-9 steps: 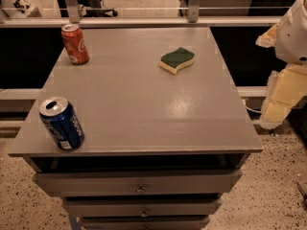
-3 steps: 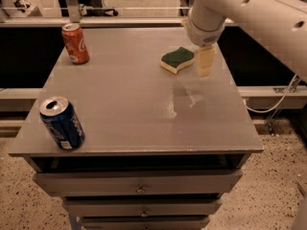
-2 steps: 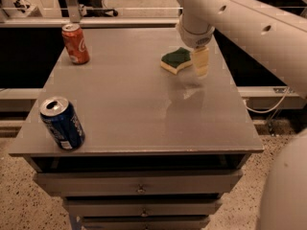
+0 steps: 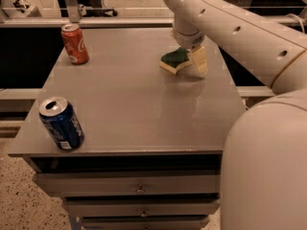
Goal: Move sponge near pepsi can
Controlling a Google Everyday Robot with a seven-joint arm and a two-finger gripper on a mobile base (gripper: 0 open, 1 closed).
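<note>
The sponge (image 4: 173, 60), dark green on top with pale yellow foam below, lies on the grey table (image 4: 139, 109) at the far right. My gripper (image 4: 192, 64) comes down from the white arm and sits right at the sponge's right end, touching or nearly touching it. The pepsi can (image 4: 61, 123), dark blue with a silver top, stands at the table's near left corner, far from the sponge and the gripper.
A red-orange cola can (image 4: 75, 43) stands at the far left corner. The table top sits on a cabinet with drawers (image 4: 140, 189). My bulky white arm segment (image 4: 268, 166) fills the lower right. A rail (image 4: 96, 20) runs behind the table.
My arm has swung in from the right and lowered the gripper onto the sponge's right end. The sponge and both cans have stayed in place.
</note>
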